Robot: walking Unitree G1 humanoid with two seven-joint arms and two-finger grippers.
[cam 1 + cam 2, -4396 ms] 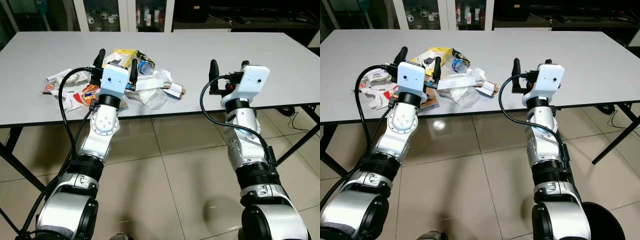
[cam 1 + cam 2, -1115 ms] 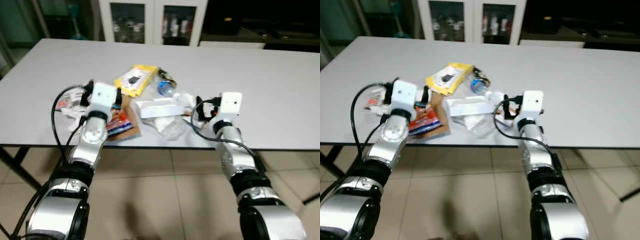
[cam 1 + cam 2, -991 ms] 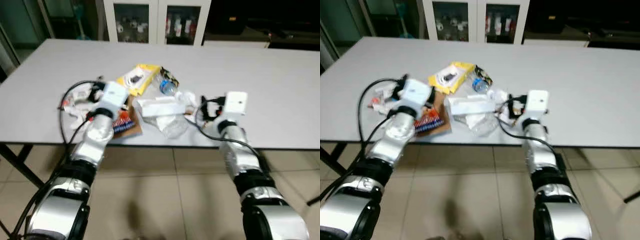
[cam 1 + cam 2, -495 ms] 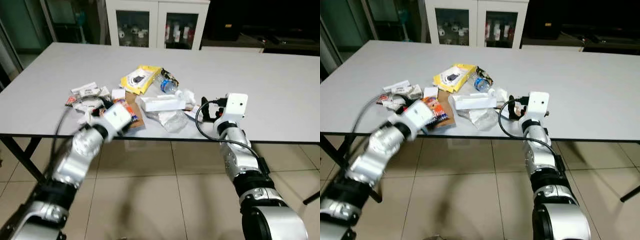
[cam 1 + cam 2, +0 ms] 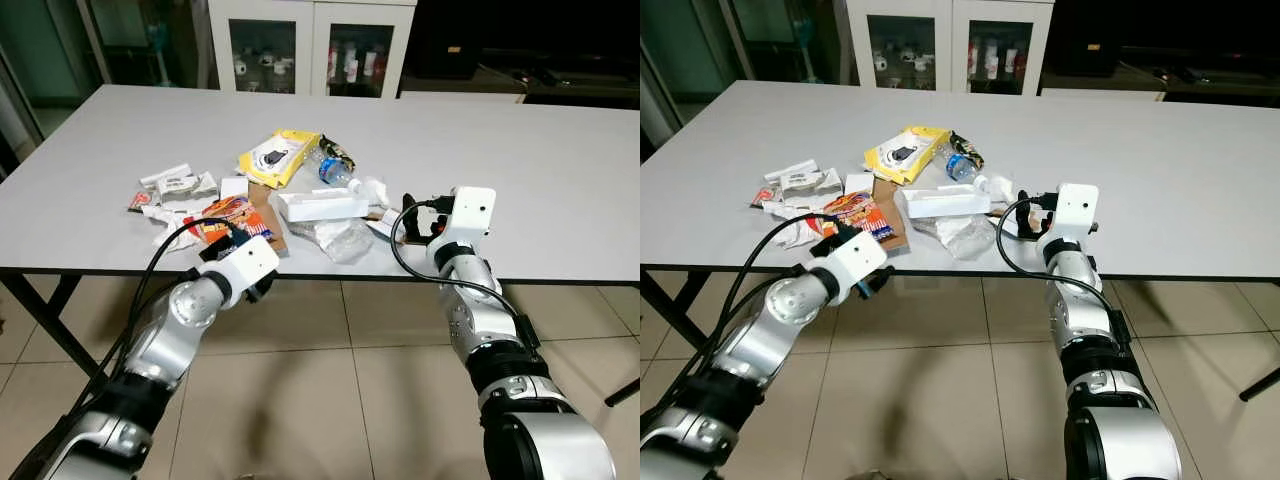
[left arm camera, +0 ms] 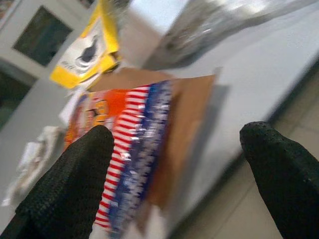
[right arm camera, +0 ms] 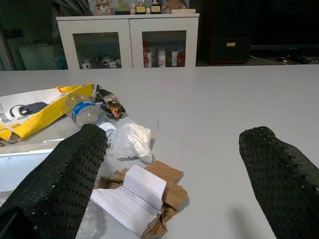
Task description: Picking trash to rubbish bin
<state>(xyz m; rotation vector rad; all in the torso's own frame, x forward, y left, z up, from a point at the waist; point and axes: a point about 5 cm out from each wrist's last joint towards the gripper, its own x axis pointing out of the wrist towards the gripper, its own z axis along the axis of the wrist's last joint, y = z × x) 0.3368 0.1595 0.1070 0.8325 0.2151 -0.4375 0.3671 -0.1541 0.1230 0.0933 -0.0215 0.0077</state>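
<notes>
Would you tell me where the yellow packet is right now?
In the left eye view, the yellow packet lies at the trash pile's far side, just left of the plastic bottle.

Ahead of your claws stretches a long white table (image 5: pixel 560 160). Beyond its far edge stands a white glass-door cabinet (image 5: pixel 310 45) holding small bottles, and below you is tiled floor (image 5: pixel 330 380).

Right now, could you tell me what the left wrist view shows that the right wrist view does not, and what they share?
The left wrist view has the red, white and blue striped wrapper lying on brown cardboard at the table edge, between the open left gripper. The right wrist view has the crumpled white tissue, the folded white paper and the plastic bottle, past the open right gripper. Both catch the yellow package and the white table.
</notes>
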